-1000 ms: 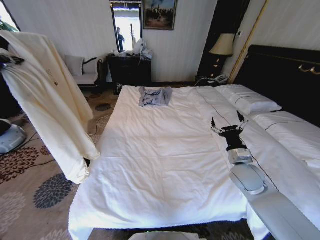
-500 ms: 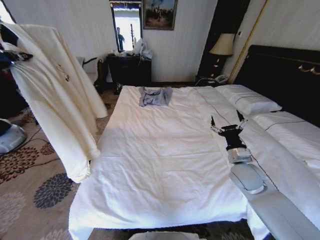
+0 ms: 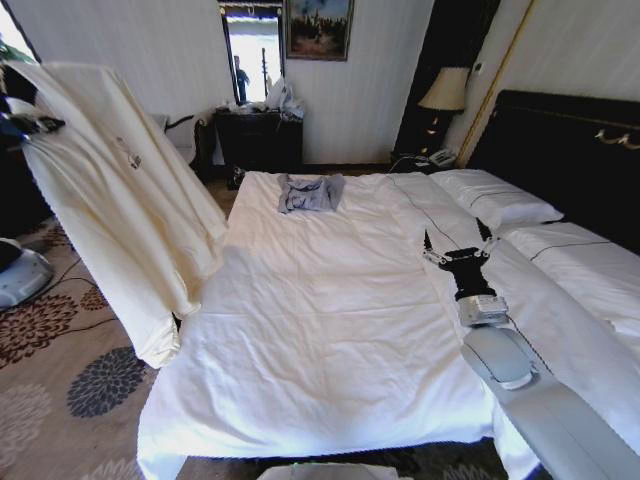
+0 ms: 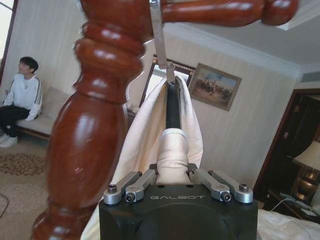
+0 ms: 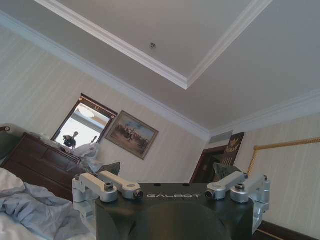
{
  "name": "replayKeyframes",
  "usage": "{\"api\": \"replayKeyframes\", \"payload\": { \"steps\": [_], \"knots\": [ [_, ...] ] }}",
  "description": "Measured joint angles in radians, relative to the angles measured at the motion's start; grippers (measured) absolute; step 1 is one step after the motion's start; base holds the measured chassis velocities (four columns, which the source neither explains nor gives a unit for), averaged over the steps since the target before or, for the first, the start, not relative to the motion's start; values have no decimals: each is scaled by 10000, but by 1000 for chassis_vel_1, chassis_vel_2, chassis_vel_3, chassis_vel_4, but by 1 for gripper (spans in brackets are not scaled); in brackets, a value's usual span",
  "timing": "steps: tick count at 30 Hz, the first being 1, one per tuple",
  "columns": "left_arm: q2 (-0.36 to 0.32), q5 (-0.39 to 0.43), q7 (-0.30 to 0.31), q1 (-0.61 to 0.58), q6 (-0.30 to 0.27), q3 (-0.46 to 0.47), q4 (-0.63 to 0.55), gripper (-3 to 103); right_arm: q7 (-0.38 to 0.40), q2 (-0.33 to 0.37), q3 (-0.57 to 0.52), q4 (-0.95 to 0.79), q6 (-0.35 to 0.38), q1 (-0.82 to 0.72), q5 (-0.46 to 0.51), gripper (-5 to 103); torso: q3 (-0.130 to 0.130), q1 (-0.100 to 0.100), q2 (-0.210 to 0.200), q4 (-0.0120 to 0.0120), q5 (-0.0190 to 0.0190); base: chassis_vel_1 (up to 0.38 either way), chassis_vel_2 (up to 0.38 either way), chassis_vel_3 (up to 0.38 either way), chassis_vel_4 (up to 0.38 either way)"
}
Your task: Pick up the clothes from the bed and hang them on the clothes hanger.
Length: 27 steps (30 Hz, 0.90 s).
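Observation:
The clothes (image 3: 120, 200), a large cream-yellow garment, hang in the air left of the bed (image 3: 320, 310), off the sheets. My left gripper (image 3: 28, 124) holds them up at the top left. In the left wrist view that gripper (image 4: 172, 150) is shut on cream fabric wrapped over the black clothes hanger (image 4: 172, 102). The hanger's metal hook (image 4: 158, 37) rises beside a dark-red wooden post (image 4: 95, 130) and its peg (image 4: 220, 11); whether it rests on the peg I cannot tell. My right gripper (image 3: 458, 246) hovers open over the bed's right side.
A small grey-blue garment (image 3: 308, 192) lies at the far end of the bed. Pillows (image 3: 495, 200) and a black headboard (image 3: 575, 150) are on the right. A dark dresser (image 3: 260, 138) stands against the back wall. Patterned carpet (image 3: 70, 380) is open at the left.
The hanging clothes have swung and spread toward the bed, their sleeve now overlapping its left edge. The right arm has stayed put.

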<state>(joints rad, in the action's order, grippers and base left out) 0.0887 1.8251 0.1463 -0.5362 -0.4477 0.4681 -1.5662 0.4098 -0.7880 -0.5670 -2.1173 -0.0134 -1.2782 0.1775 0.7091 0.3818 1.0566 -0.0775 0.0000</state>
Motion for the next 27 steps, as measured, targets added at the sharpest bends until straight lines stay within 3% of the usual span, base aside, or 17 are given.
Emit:
{"api": "replayKeyframes", "payload": {
  "steps": [11, 23, 25, 27],
  "knots": [
    [116, -464, -1012, 252, 482, -63, 168, 19, -2, -20, -100, -124, 82, -140, 31, 100, 0, 0, 0, -4, 0, 0, 0, 0, 0],
    [150, -403, -1056, 353, 432, -69, 673, 19, -4, 1, -132, -318, 258, -37, 158, 100, 0, 0, 0, 3, -2, 0, 0, 0, 0],
    [521, -424, -1029, 821, 190, -602, 859, 19, -4, 16, -203, -402, 289, -85, 189, 100, -3, -1, 1, 11, 14, 0, 0, 0, 0],
    [1381, -535, -507, 1764, -292, -2174, 1414, 19, -4, 62, -409, -424, 265, -257, 249, 100, -7, -8, 6, 13, 32, 0, 0, 0, 0]
  ]
}}
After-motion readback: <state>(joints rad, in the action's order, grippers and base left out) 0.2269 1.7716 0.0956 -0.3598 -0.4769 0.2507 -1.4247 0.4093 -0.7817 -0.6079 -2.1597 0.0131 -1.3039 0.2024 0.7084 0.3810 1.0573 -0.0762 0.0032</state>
